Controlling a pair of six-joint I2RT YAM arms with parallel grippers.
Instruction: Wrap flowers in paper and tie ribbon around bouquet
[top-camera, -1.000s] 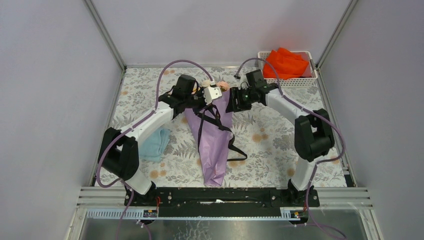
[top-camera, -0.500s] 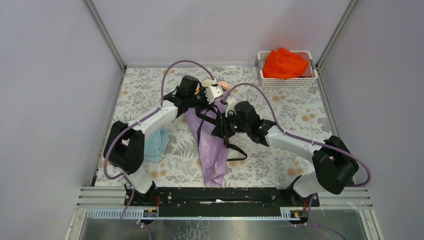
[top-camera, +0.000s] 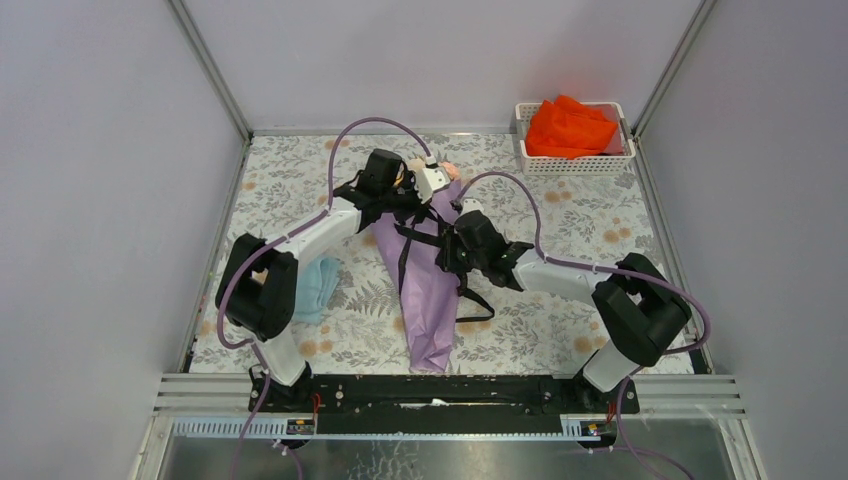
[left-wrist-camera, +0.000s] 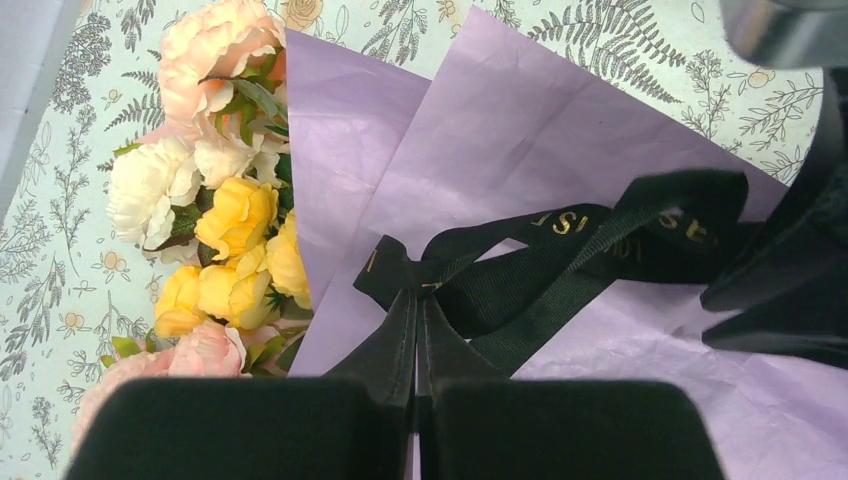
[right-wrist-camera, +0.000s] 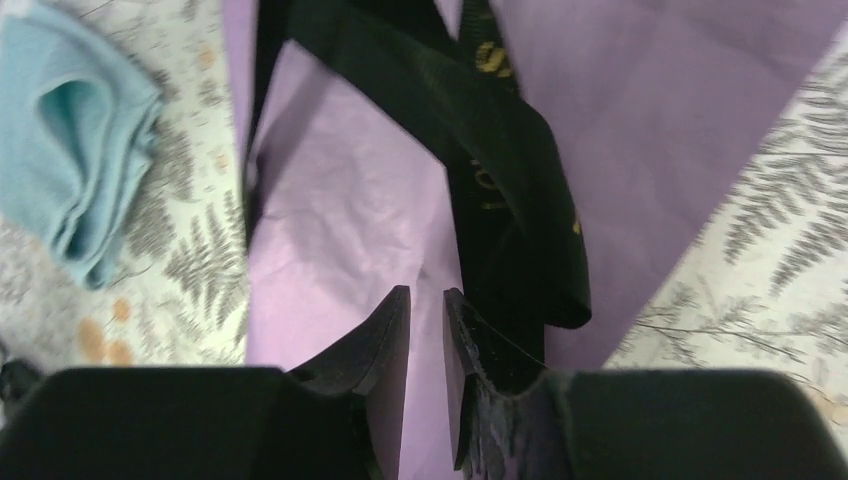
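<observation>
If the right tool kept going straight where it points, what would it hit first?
Probably the paper right ahead of the right tool, with the ribbon just beyond; depth is unclear.

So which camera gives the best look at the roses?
The left wrist view: the bunch of pink, yellow and white artificial roses fills its left side, close up, at the mouth of the lilac-purple paper cone. The top view shows only a pink speck; the right wrist view shows none.
</observation>
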